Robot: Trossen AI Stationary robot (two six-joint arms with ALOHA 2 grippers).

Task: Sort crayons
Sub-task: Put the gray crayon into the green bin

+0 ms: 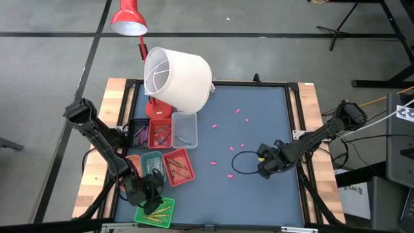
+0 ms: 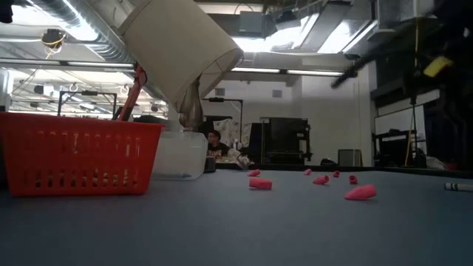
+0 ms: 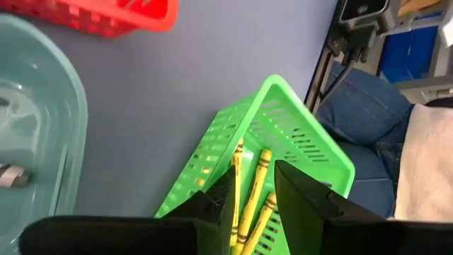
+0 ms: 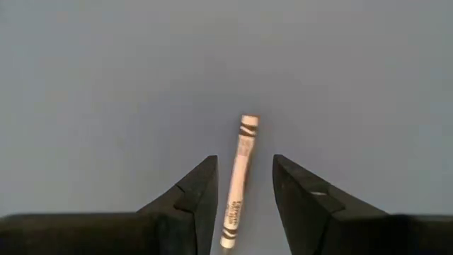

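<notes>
Left tool [image 3: 253, 202]: it is over the green tray [image 3: 311, 149] at the near left corner of the surface [image 1: 259, 123]. Its fingers are apart and hold nothing. Yellow crayons [image 3: 255, 185] are seen in the gap between them, lying in the tray below.

Right tool [image 4: 245, 185]: it is low over the right part of the surface, its fingers apart. A pale crayon [image 4: 239, 177] lies flat on the surface in the gap between the two fingers. I cannot tell if a finger touches it.

Sorted crayons: the green tray has yellow ones. In the high view, one red tray [image 1: 179, 166] has several dark and orange sticks, another red tray [image 1: 160, 133] behind it has some more, and a dark tray [image 1: 138, 134] beside that one has purple ones.

Other trays: a teal tray [image 1: 152, 162] is between the green tray and the red ones. A clear tray [image 1: 184, 129] stands just beside the back red tray.

Pink pieces [image 1: 229, 175]: small pink stubs are scattered over the middle of the surface, well apart from the trays.

Lamps: a white lampshade [image 1: 178, 77] is tilted over the back left of the surface. A red lamp [image 1: 128, 18] is behind it.

Cable: a black loop [image 1: 242, 162] sticks out from the right tool, above the surface.
</notes>
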